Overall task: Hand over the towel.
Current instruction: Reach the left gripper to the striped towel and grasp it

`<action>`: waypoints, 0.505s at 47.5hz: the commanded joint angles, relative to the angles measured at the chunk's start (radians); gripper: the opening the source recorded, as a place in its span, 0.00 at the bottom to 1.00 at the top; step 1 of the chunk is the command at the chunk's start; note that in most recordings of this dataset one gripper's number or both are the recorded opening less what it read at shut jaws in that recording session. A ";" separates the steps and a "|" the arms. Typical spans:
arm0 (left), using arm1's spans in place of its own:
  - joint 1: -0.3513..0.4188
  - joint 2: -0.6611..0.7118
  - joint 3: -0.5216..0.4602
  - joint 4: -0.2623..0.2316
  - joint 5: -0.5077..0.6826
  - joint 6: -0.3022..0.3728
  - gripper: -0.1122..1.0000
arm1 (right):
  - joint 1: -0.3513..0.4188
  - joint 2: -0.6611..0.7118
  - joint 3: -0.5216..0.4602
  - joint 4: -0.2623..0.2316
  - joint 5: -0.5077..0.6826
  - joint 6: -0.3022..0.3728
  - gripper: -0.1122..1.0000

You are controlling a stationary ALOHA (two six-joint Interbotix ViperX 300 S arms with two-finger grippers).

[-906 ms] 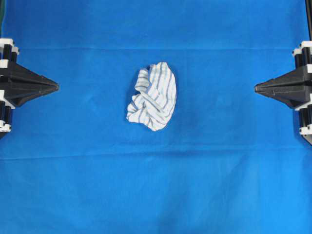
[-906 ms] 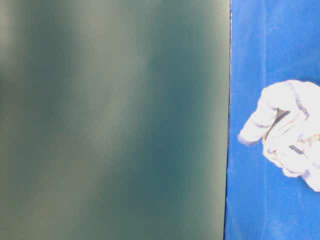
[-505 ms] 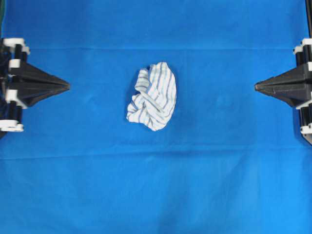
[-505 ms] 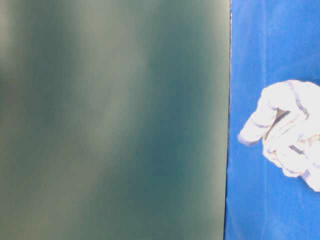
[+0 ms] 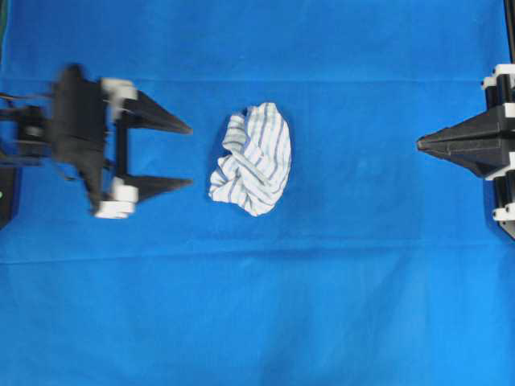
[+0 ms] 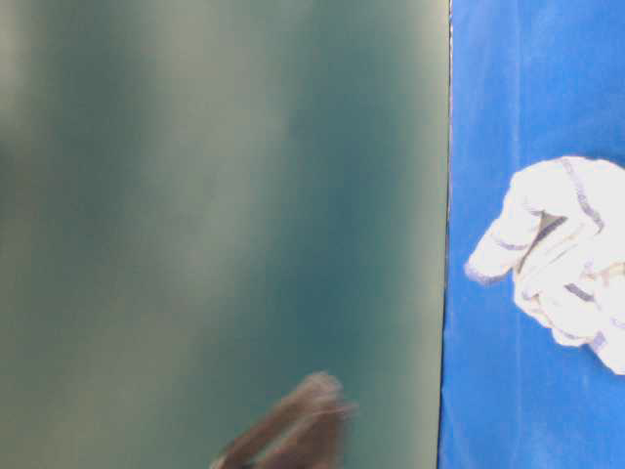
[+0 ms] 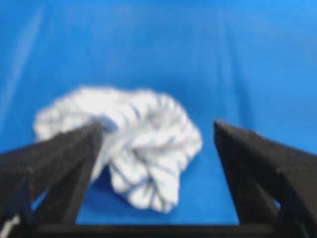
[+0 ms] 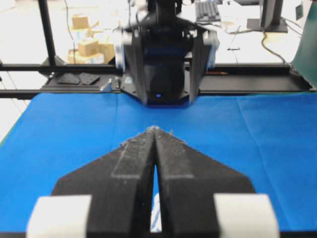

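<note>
**Operator:** Report the position of the towel (image 5: 253, 158).

**Inspector:** The towel lies crumpled in a loose bundle near the centre of the worktop, resting on the large blue cloth (image 5: 257, 305) that covers the surface. It is white with thin blue-grey stripes. Nothing is touching it.

**Operator:** State of the left hand (image 5: 187, 155).

**Inspector:** The left hand is spread wide, with its two black fingers well apart. It holds nothing. In the overhead view its fingertips (image 5: 183, 129) point toward the towel and stop just short of it, with a strip of blue cloth visible between tips and fabric. In the left wrist view the towel (image 7: 130, 148) sits between and beyond the two fingers (image 7: 59, 163), roughly in line with the gap. This hand appears blurred in the overhead view.

**Operator:** State of the right hand (image 5: 421, 144).

**Inspector:** The right hand is nearly closed, its fingers close together, and it grips nothing. It sits at the right edge of the overhead view, well apart from the towel, with its tip directed toward the centre of the worktop. The right wrist view shows a narrow gap between the fingers (image 8: 133, 168).

**Operator:** Table-level view?

**Inspector:** Mostly a blurred dark green surface (image 6: 215, 195); the towel (image 6: 562, 254) shows at the right on the blue cloth.
</note>
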 commanded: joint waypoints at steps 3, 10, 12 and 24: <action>0.009 0.156 -0.071 -0.003 -0.006 0.002 0.94 | 0.000 0.020 -0.026 0.002 -0.002 0.002 0.10; 0.012 0.331 -0.140 -0.002 -0.011 0.000 0.94 | 0.000 0.034 -0.025 0.002 -0.002 0.000 0.10; 0.014 0.387 -0.163 -0.002 -0.009 0.000 0.94 | 0.000 0.038 -0.023 0.002 -0.002 0.000 0.10; 0.015 0.578 -0.245 -0.002 -0.005 0.000 0.94 | 0.000 0.063 -0.021 0.002 0.000 0.002 0.10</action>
